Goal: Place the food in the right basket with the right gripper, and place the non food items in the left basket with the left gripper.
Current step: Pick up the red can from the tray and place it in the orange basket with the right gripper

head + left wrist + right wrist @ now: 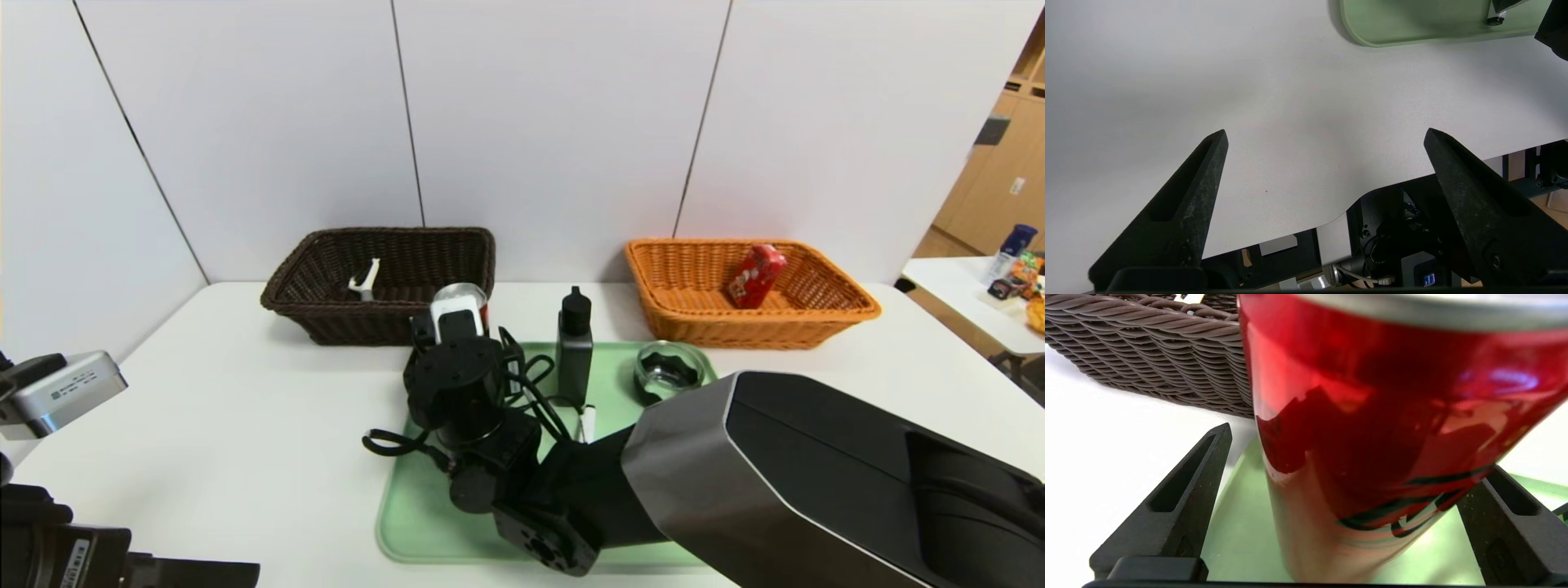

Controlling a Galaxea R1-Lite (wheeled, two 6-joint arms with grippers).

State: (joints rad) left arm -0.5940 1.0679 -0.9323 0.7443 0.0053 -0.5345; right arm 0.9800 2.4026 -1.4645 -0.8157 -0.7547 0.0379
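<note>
A tall red can (1372, 416) with a silver top (460, 294) stands upright at the far left corner of the green tray (424, 523). My right gripper (1359, 448) is open, with the can between its jaws; a gap shows on one side, while the other finger (1506, 522) is close against the can. A red carton (757, 275) lies in the orange right basket (816, 314). The white peeler (365, 282) lies in the dark brown left basket (326, 327). A black bottle (575, 351), a glass cup (668, 371) and a white marker (588, 423) stay on the tray. My left gripper (1326, 131) hangs open and empty over bare table.
The brown basket's wall (1167, 355) is just behind the can. The table's front edge (1331, 214) lies under the left gripper, and the tray's corner (1412, 28) sits beyond it. A side table (980, 302) with clutter stands far right.
</note>
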